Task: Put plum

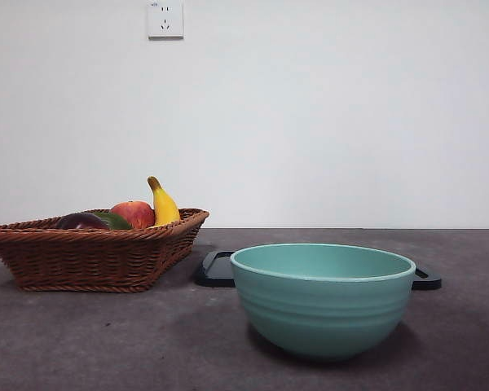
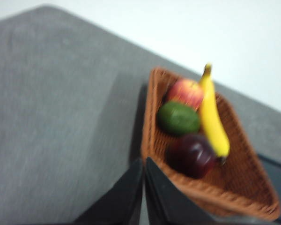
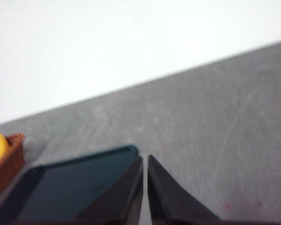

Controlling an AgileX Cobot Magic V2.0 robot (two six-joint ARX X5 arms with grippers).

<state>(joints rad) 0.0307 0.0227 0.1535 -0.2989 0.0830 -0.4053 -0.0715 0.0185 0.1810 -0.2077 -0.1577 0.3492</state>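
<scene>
The plum (image 2: 193, 155), dark maroon and glossy, lies in the brown wicker basket (image 2: 253, 199) beside a banana (image 2: 211, 117), a green fruit (image 2: 178, 118) and a red apple (image 2: 187, 91). In the front view only its dark top (image 1: 80, 221) shows above the basket rim (image 1: 90, 244). My left gripper (image 2: 144, 164) hangs shut above the table well short of the basket, holding nothing. My right gripper (image 3: 145, 161) is shut too, short of the dark tray (image 3: 70, 185), away from the basket.
A teal bowl (image 1: 322, 297) stands at the front centre of the grey table. Behind it lies a flat dark tray (image 1: 216, 269). A white wall with a socket (image 1: 165, 18) closes the back.
</scene>
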